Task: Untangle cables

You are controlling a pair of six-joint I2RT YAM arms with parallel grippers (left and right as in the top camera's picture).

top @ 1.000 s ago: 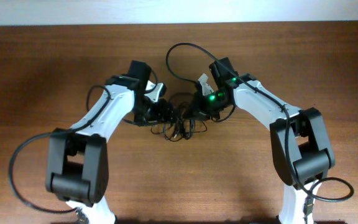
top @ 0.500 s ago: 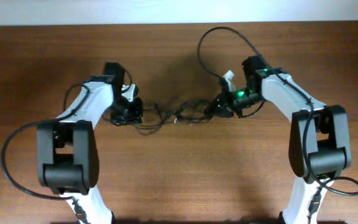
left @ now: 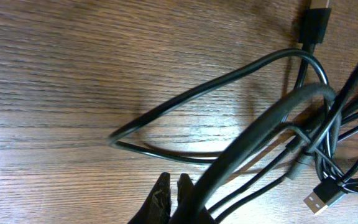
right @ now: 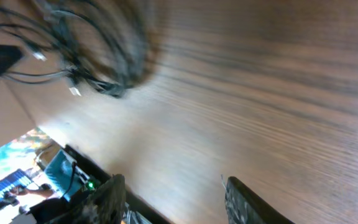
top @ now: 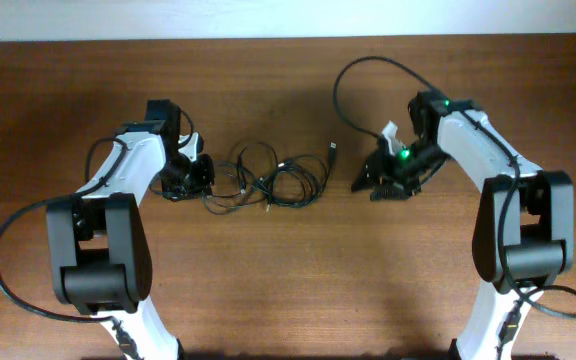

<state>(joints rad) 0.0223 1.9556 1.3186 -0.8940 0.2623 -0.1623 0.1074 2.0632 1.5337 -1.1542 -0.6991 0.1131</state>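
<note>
Cables (top: 273,183), thin and black, in loose tangled loops

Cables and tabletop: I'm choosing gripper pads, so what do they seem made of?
The cables look sheathed in black plastic or rubber, faintly glossy, bending in soft loops; one plug has a bright metal tip. The table looks like brown wood or laminate: visible grain, dull sheen.

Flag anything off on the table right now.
Only the cables: a knotted heap of overlapping loops left of centre, one plug straying right. The left gripper is shut on their edge; right gripper open, empty. No damage visible.
</note>
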